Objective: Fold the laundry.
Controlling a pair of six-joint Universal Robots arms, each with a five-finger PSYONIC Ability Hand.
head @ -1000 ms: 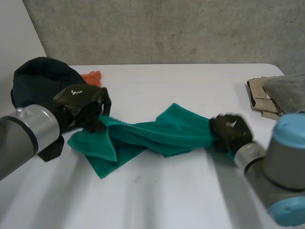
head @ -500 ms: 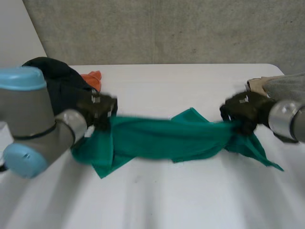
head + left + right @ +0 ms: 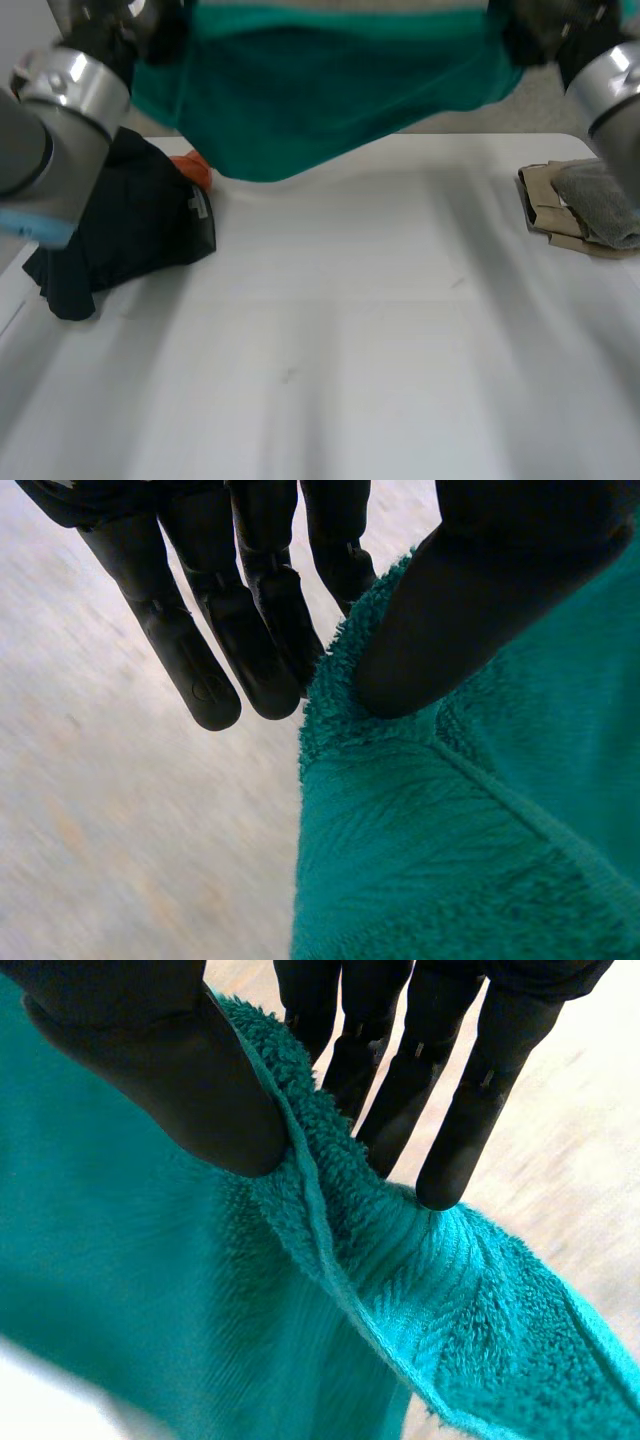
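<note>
A green towel (image 3: 320,90) hangs stretched in the air above the far side of the white table (image 3: 350,330), its lower edge sagging in the middle. My left hand (image 3: 110,20) holds its left upper corner; in the left wrist view the thumb (image 3: 480,590) pinches the green towel (image 3: 470,830) against the fingers (image 3: 250,610). My right hand (image 3: 545,25) holds the right upper corner; in the right wrist view the thumb (image 3: 170,1070) presses the towel's (image 3: 200,1290) edge against the fingers (image 3: 440,1070).
A black garment (image 3: 120,225) lies in a heap at the table's left, with an orange cloth (image 3: 192,167) peeking out behind it. At the right edge a grey cloth (image 3: 600,205) rests on folded tan cloth (image 3: 545,205).
Both hands have risen and spread apart, lifting the green towel off the table and stretching it out wide in the air. The black garment is now uncovered.
</note>
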